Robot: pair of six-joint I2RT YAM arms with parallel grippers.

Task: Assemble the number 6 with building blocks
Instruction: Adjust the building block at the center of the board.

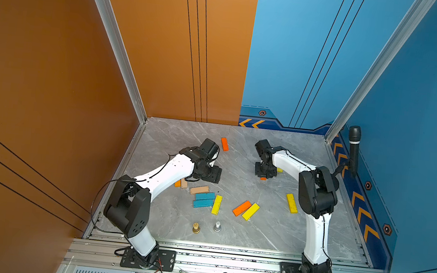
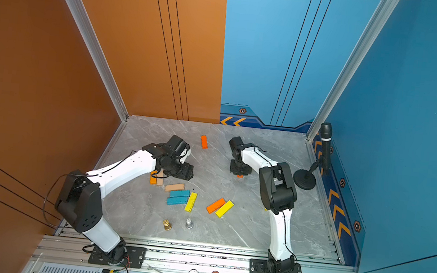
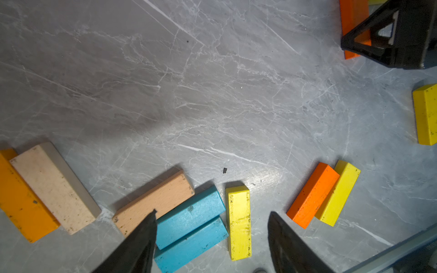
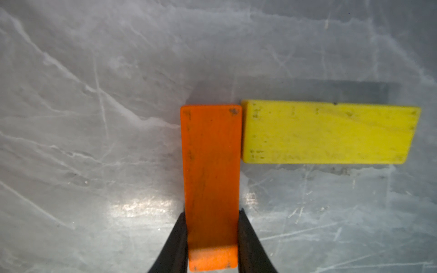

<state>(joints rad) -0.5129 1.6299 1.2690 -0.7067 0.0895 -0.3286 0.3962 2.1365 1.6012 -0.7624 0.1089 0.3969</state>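
The right gripper (image 4: 211,217) pinches flat orange wooden block (image 4: 210,165) square against flat yellow wooden block (image 4: 328,132), likely forming the 6's corner; left gripper (image 3: 212,211) spread.

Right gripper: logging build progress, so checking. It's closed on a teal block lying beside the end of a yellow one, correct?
Not teal. The right wrist view shows the right gripper closed on an orange block, lying beside the end of a yellow block.
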